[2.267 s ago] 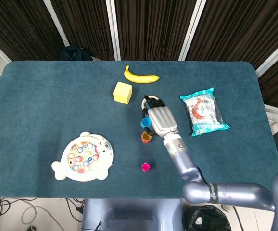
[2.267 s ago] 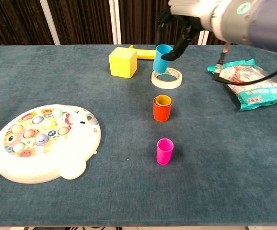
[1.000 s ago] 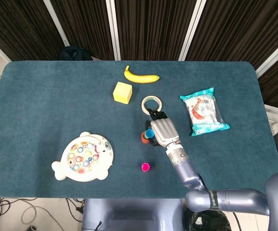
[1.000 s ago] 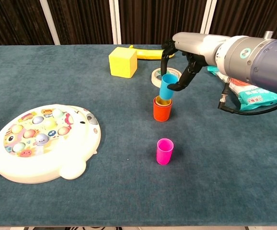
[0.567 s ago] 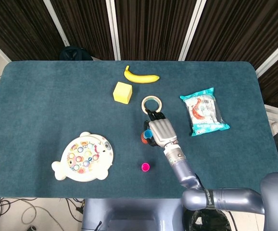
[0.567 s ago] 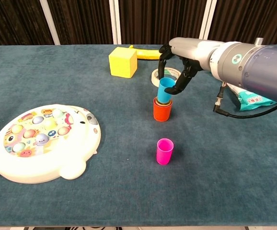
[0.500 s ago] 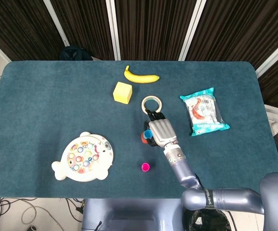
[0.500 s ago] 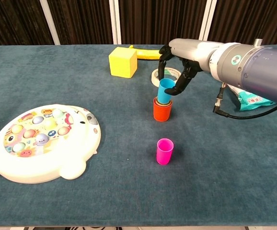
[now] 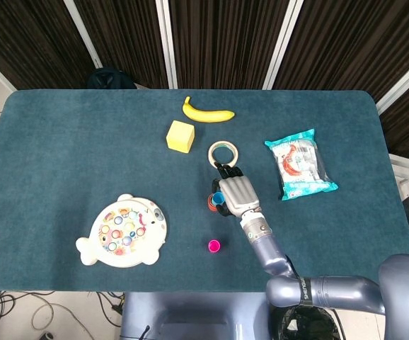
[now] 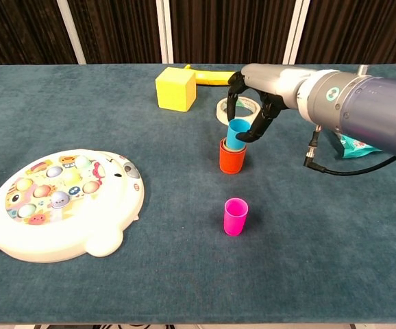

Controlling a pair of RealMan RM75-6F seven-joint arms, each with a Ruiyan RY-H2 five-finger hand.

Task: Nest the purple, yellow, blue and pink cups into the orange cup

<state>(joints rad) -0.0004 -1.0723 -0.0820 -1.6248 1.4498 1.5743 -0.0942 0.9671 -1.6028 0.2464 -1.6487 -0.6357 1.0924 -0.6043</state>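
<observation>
One hand in view, the right hand [image 10: 253,103], fingers clamped on the blue cup [image 10: 237,133], whose base sits tilted in the mouth of the orange cup [image 10: 231,158] just below the hand. Pink cup [image 10: 236,216] stands alone on the table [image 10: 81,110], nearer the robot than the hand. Tape roll [image 9: 222,151] just beyond the fingers.

- Yellow block [image 9: 180,136] on the counter [image 9: 63,156] — the landmark here.
- Banana [image 9: 207,112] just behind the block.
- Tape ring [image 9: 222,152] to its right, nearer the front.
- Snack bag [image 9: 301,163] far right.
- Fish-shaped toy board [image 9: 122,231] front-left, well apart.
</observation>
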